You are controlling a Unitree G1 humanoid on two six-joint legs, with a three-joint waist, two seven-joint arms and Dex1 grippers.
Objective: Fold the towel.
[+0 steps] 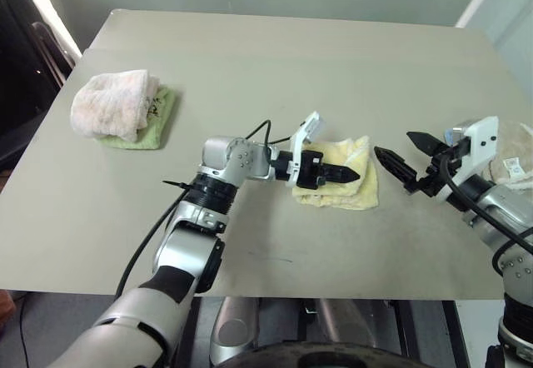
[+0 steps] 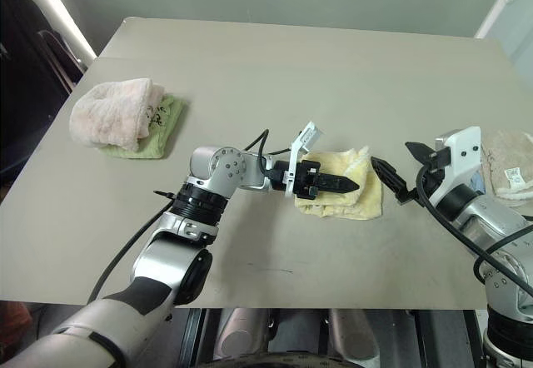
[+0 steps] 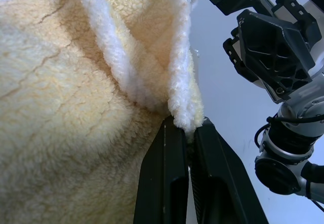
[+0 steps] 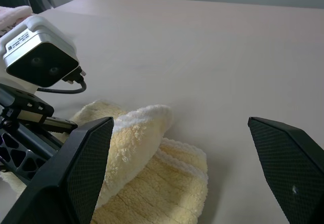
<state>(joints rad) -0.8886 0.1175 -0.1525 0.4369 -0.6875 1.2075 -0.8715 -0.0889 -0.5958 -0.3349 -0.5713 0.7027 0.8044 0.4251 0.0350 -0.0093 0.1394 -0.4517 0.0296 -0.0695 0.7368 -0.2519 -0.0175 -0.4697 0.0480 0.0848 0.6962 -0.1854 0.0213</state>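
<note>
Towel count: you've got 1 pale yellow towel mid-table, bunched into a fluffy fold. Left gripper pinches its whitish edge; right gripper gapes wide just beside it. 2 other towel piles sit far left and far right, one each.

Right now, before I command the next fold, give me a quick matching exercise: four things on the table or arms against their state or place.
Things:
1. towel
2. left gripper
3. right gripper
4. pink-white rolled towel

States:
A. open, beside the yellow cloth
B. resting on a green cloth
C. shut on a whitish edge
D. bunched mid-table, partly folded

Pairs: 1-D, 2-C, 3-A, 4-B
</note>
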